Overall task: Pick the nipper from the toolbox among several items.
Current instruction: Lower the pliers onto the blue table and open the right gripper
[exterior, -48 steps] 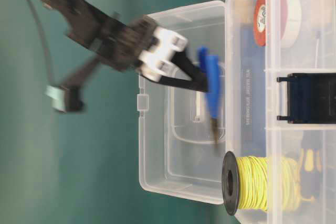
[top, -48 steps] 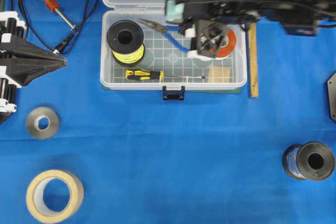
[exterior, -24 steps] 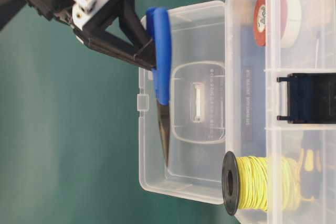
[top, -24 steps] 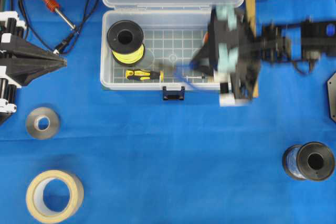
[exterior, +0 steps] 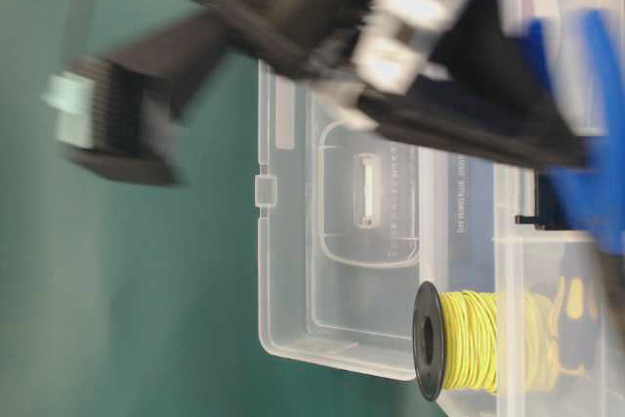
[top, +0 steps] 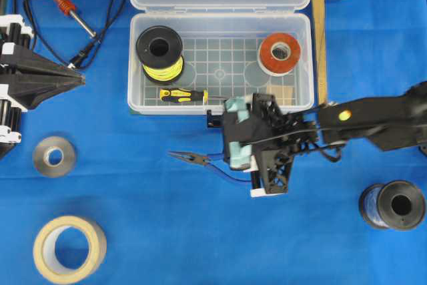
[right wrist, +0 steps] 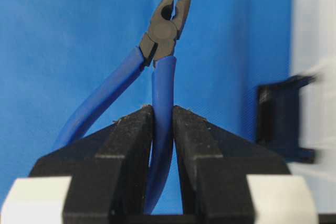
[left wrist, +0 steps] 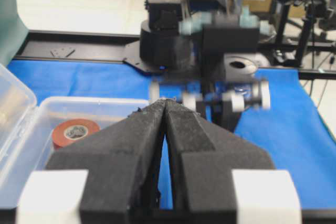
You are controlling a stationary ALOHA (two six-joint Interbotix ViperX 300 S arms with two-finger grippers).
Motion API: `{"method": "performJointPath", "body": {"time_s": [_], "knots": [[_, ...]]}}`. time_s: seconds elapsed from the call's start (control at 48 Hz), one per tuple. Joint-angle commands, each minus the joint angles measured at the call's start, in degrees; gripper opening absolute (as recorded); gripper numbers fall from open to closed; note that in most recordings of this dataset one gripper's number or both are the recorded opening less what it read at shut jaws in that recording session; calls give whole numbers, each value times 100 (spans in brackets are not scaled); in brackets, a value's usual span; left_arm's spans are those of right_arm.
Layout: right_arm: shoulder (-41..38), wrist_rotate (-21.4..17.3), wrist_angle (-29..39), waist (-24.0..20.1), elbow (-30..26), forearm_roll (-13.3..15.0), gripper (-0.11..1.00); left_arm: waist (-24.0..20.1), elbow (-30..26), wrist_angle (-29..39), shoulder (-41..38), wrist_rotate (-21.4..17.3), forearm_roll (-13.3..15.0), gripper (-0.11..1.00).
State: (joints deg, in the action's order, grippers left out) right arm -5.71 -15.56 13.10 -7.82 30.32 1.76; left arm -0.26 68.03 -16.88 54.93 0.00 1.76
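The nipper point(top: 200, 159) is held by the right gripper point(top: 235, 165) outside the toolbox point(top: 220, 105), just in front of the box's front wall and over the blue cloth point(top: 167, 231). In the right wrist view one blue handle of the nipper point(right wrist: 163, 103) is pinched between the two black fingers point(right wrist: 131, 150), while the other handle splays free to the left of the claw; the dark pointed tips are directed straight away from it. Seen from overhead, those tips are pointed away from the claw toward the left side of the table, and the dark blue latch point(top: 213, 119) is found just behind the claw. (The table-level view is too blurred to add detail.)

Farther behind the claw, inside the box, a yellow-and-black screwdriver point(top: 181, 95), a spool of yellow wire point(top: 160, 51) and a roll of red tape point(top: 280, 52) are seen on the gridded floor.

The left gripper point(left wrist: 166, 109) is parked at the left edge of the table, its fingers pressed together on nothing.
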Motion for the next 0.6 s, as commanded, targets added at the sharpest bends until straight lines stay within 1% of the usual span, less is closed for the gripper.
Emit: {"method": "performJointPath", "body": {"time_s": [0.0, 0.188, 0.313, 0.5, 0.542, 0.584], "knots": [[-202, -167, -114, -62, -88, -18, 13, -18, -53, -35, -44, -9, 0, 0], [-615, -510, -158, -70, -105, -18, 13, -18, -53, -44, -35, -18, 9, 0], [-686, -519, -229, -62, -105, -18, 13, -18, -53, -44, -35, -18, 0, 0], [-668, -545, -158, -9, -149, -18, 14, -18, -53, -35, -35, -18, 0, 0], [-633, -536, -97, 0, -167, -18, 21, -18, -53, -35, -35, -18, 0, 0], [-501, -527, 9, 9, -185, 0, 33, -18, -53, -26, -35, -18, 9, 0]]}}
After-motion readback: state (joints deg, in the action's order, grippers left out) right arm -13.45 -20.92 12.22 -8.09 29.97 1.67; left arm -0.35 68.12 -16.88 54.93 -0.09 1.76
